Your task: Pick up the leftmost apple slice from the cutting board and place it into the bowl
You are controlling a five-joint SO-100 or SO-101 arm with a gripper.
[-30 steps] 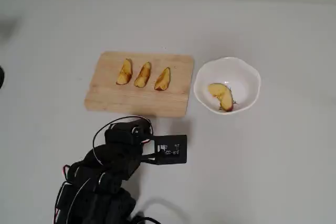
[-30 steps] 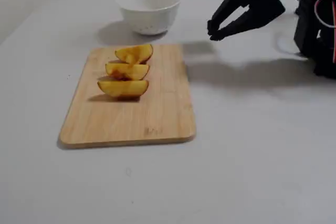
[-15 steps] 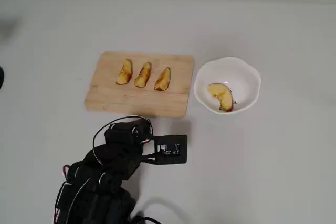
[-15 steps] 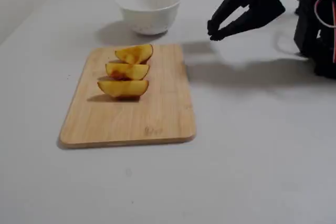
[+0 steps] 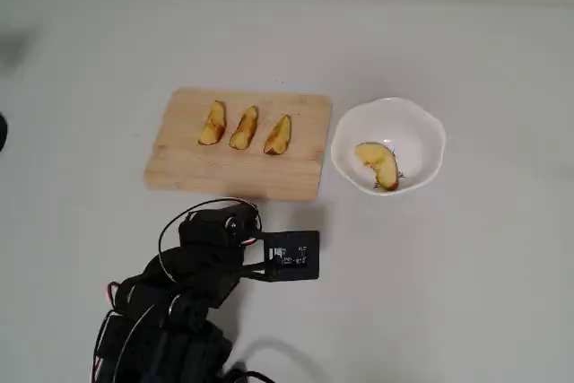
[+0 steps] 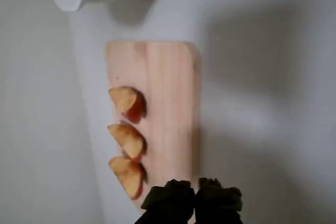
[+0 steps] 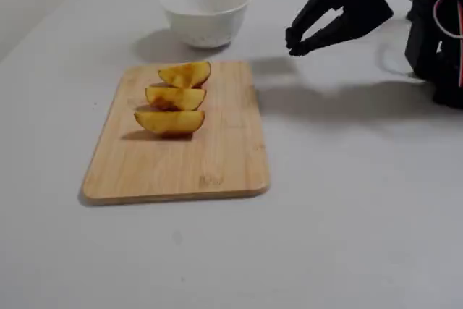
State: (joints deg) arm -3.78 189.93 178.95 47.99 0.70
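The broad apple wedge (image 5: pixel 378 164), yellow-orange with a red skin edge, lies inside the white scalloped bowl (image 5: pixel 420 130) to the right of the cutting board (image 5: pixel 233 169) in the overhead view. Three slimmer slices (image 5: pixel 244 127) sit in a row on the board. My gripper (image 7: pixel 294 45) hangs in the air beside the board, away from the bowl (image 7: pixel 206 16), shut and empty. In the wrist view its black fingertips (image 6: pixel 173 198) meet at the bottom edge, over the board's (image 6: pixel 170 93) near end. The fixed view hides the wedge inside the bowl.
The board and bowl rest on a plain white table (image 5: pixel 466 293). My arm's black body and cables (image 5: pixel 170 320) fill the lower left of the overhead view. A black block (image 5: pixel 291 257) juts out from the arm near the board's front edge.
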